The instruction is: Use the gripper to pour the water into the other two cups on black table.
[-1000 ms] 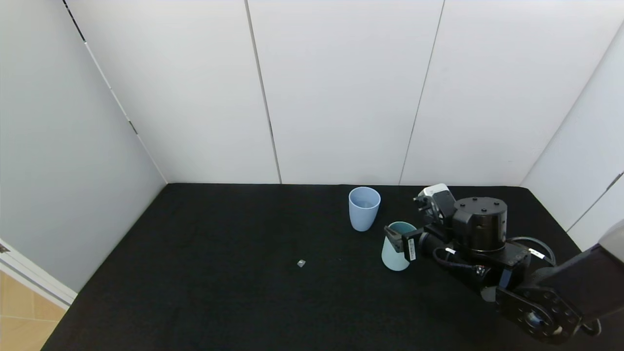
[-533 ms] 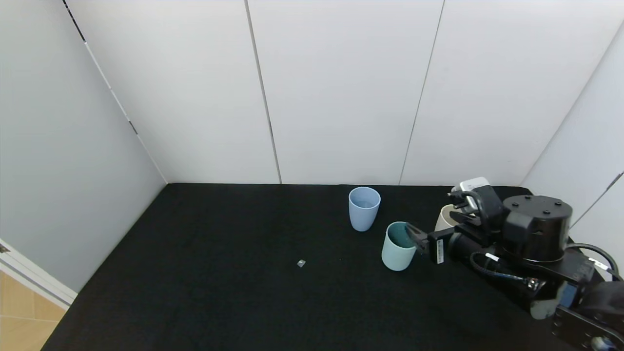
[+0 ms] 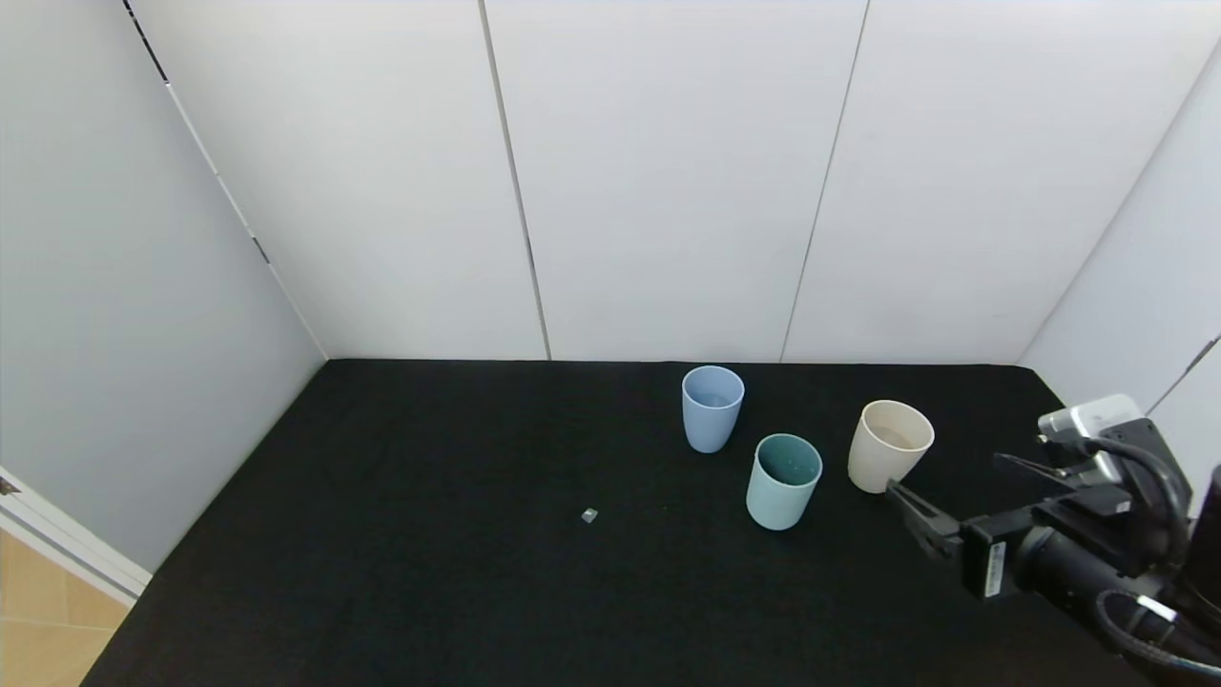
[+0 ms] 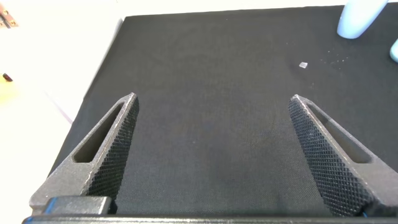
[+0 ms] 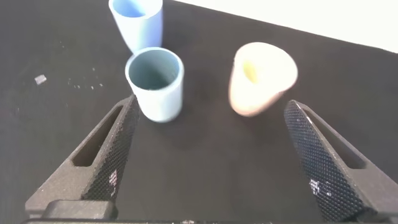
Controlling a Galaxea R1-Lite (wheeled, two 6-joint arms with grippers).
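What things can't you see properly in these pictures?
- Water in the cream cup and light blue cup: too faint to tell in any view.
- Left gripper: outside the head view.
- Small grey speck on the black table: too small to identify.
- Right gripper: arm cut off by the head view's edge.

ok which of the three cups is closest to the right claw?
The cream-beige cup, just ahead of the open right claw. The mint-green cup and light blue cup stand farther left.

table (image 3: 429, 592): far cup (image 3: 712, 408) | middle cup (image 3: 783, 481); right cup (image 3: 888, 446)
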